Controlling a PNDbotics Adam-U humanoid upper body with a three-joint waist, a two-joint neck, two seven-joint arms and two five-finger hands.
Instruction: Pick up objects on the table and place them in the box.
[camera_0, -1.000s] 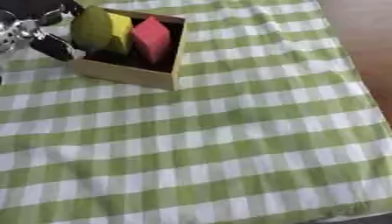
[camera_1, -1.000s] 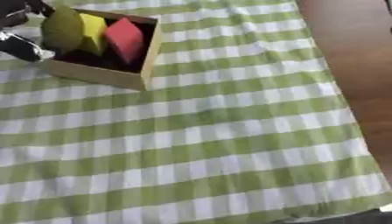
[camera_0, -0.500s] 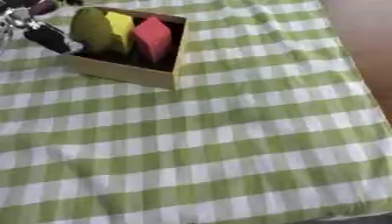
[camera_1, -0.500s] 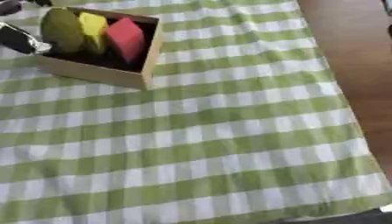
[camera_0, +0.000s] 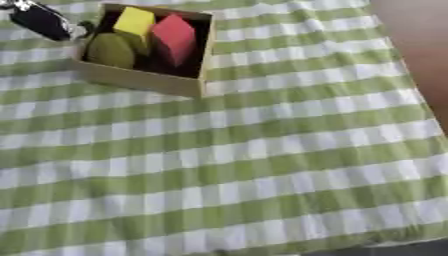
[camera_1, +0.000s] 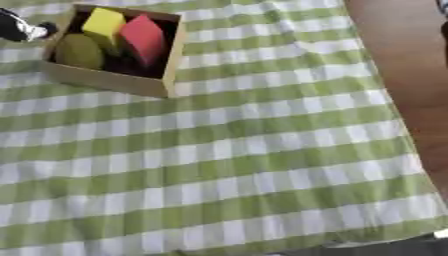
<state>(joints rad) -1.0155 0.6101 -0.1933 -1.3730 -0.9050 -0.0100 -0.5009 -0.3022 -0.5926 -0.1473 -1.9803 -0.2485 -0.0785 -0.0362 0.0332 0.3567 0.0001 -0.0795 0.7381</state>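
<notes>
Wooden box (camera_0: 144, 80) at the far left of the checked cloth (camera_0: 262, 150), holding an olive piece (camera_0: 111, 50), yellow block (camera_0: 134, 22) and red block (camera_0: 174, 37). Left hand (camera_0: 39, 21) beside its rim; finger state indiscernible. Best cleared sideways, avoiding the wall.

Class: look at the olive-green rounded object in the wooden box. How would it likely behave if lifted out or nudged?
The olive-green object looks rounded, so it would probably roll if set on the cloth. Its smooth curve may slip between fingers. Sitting against the box wall and the yellow block, it likely stays put for now.
</notes>
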